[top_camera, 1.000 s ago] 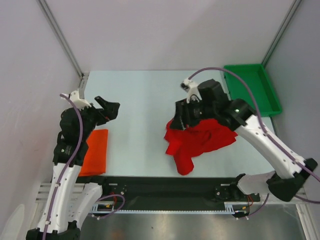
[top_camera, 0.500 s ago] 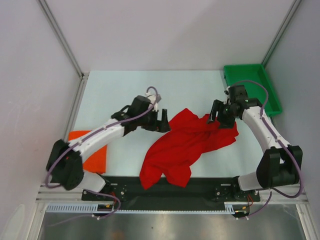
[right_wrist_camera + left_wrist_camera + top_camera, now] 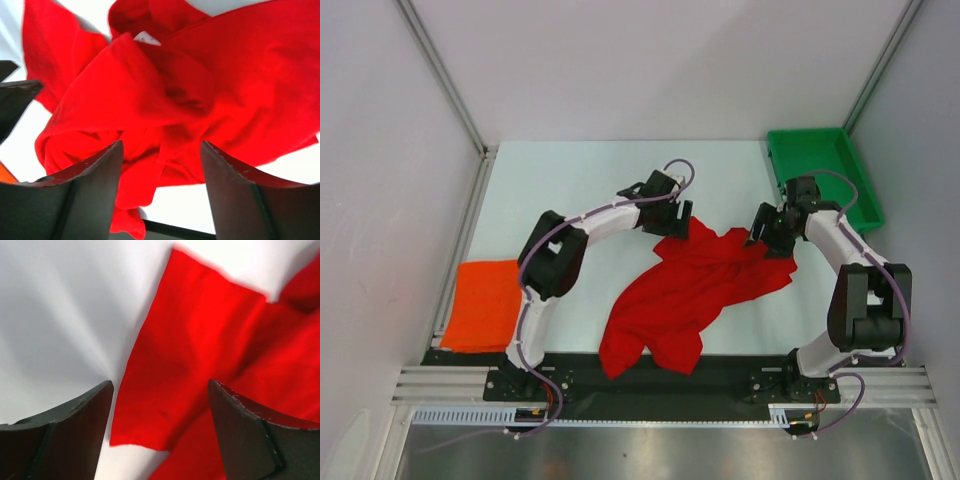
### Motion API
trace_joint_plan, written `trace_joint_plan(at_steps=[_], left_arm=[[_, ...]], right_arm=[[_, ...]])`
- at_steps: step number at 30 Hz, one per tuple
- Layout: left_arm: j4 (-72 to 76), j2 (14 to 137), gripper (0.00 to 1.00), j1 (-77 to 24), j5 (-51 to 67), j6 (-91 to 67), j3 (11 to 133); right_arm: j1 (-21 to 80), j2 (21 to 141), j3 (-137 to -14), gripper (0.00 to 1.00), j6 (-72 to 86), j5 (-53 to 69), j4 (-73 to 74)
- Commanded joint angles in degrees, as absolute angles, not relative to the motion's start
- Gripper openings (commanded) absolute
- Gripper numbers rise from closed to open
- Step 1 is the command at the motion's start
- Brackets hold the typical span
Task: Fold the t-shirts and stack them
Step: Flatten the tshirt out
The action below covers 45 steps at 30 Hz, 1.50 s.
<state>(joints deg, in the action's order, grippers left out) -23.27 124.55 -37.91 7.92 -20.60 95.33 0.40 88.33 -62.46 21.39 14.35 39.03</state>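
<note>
The red t-shirt (image 3: pixel 690 290) is spread unfolded and crumpled on the desk (image 3: pixel 570 190), right of centre. Its long axis runs diagonally from the near edge toward the right edge. The narrow near end lies over the middle of the near edge, and the broad end points to the far right. One flat corner of the cloth points toward the far edge. The left tool (image 3: pixel 672 218) is positioned at that corner, with the left arm stretched across the middle of the desk. In the left wrist view, the left tool (image 3: pixel 160 390) is seen with its jaws set wide apart and nothing clamped. A flat flap of the red t-shirt (image 3: pixel 200 355) lies on the desk below the gap and toward the right-hand finger (image 3: pixel 250 435). The right tool (image 3: pixel 767 232) is placed at the far right end of the garment, near the right edge. In the right wrist view, the right tool (image 3: pixel 161 150) is likewise spread wide, and bunched folds of the red t-shirt (image 3: pixel 165 95) are seen beyond the gap. No grip on the cloth is shown. The orange t-shirt (image 3: pixel 485 318) is laid as a folded rectangle at the near left corner, well apart from the red one. Its long axis runs from the near edge toward the far edge, slightly tilted. A green tray (image 3: pixel 820 170) is located at the far right corner.
</note>
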Motion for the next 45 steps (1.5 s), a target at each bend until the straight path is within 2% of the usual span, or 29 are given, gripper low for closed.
trace_joint_plan(at_steps=[1, 5, 7, 8, 9, 10, 11, 12, 13, 14, 15, 19, 23, 28, 33, 39, 42, 45], left_arm=[[-25.8, 127.1, 0.82, -38.8, 9.9, -21.9, 99.3], [-26.2, 131.1, 0.79, -39.0, 12.6, -22.6, 101.3], [-26.3, 132.5, 0.62, -39.0, 14.6, -22.8, 102.5], [-26.2, 132.6, 0.49, -39.0, 14.7, -22.9, 102.7], [-26.3, 132.2, 0.42, -39.0, 14.6, -22.9, 102.7], [-26.6, 131.8, 0.34, -38.7, 14.3, -22.9, 102.7], [-26.8, 131.1, 0.21, -38.5, 14.1, -22.9, 102.7], [-27.1, 129.0, 0.13, -38.1, 13.7, -22.9, 102.7], [-27.9, 127.6, 0.04, -37.4, 12.3, -22.9, 102.7], [-28.3, 126.2, 0.0, -37.1, 11.6, -22.7, 102.8], [-28.7, 124.7, 0.0, -36.7, 10.8, -22.0, 103.4], [-33.5, 113.1, 0.0, -35.3, 5.5, -18.7, 106.9], [-34.1, 101.5, 0.0, -35.2, 0.1, -17.7, 107.5], [-33.1, 89.8, 0.0, -35.3, -1.8, -18.5, 106.7], [-31.2, 77.1, 0.0, -36.2, -4.0, -19.1, 103.3], [-30.4, 66.7, 0.0, -36.2, -16.9, -16.7, 100.0], [-30.0, 65.2, 0.0, -35.5, -23.4, -12.9, 99.0], [-27.7, 67.4, 0.0, -31.7, -24.0, -10.8, 96.9]], right_arm=[[0.4, 90.6, -63.2, 0.65, 21.5, 13.2, 35.6], [0.4, 93.3, -63.6, 0.6, 20.3, 10.6, 34.2], [0.4, 95.1, -64.7, 0.55, 20.0, 10.5, 33.8], [0.6, 95.7, -64.9, 0.53, 20.0, 10.7, 33.1], [0.9, 96.8, -65.2, 0.51, 20.0, 10.8, 32.6], [1.2, 97.4, -66.3, 0.42, 19.9, 10.8, 32.3], [1.5, 97.8, -66.7, 0.37, 19.8, 10.9, 32.3], [2.2, 98.3, -67.4, 0.31, 19.8, 10.9, 32.3], [2.4, 98.6, -67.9, 0.14, 19.9, 10.9, 32.3], [2.6, 98.4, -69.2, 0.06, 20.2, 10.6, 32.6], [2.9, 97.9, -70.0, 0.0, 20.8, 10.1, 33.0], [3.0, 93.1, -77.5, 0.0, 21.0, 7.9, 43.4], [4.8, 81.1, -82.3, 0.0, 19.5, 7.2, 50.0], [7.1, 67.8, -86.9, 0.0, 20.3, 4.6, 53.3], [8.0, 58.6, -95.6, 0.0, 20.4, 9.3, 53.9], [8.4, 59.6, -101.4, 0.0, 25.4, 21.7, 49.4], [9.8, 62.7, -96.1, 0.0, 30.1, 20.7, 43.5], [10.8, 67.6, -89.8, 0.0, 33.9, 20.7, 26.7]])
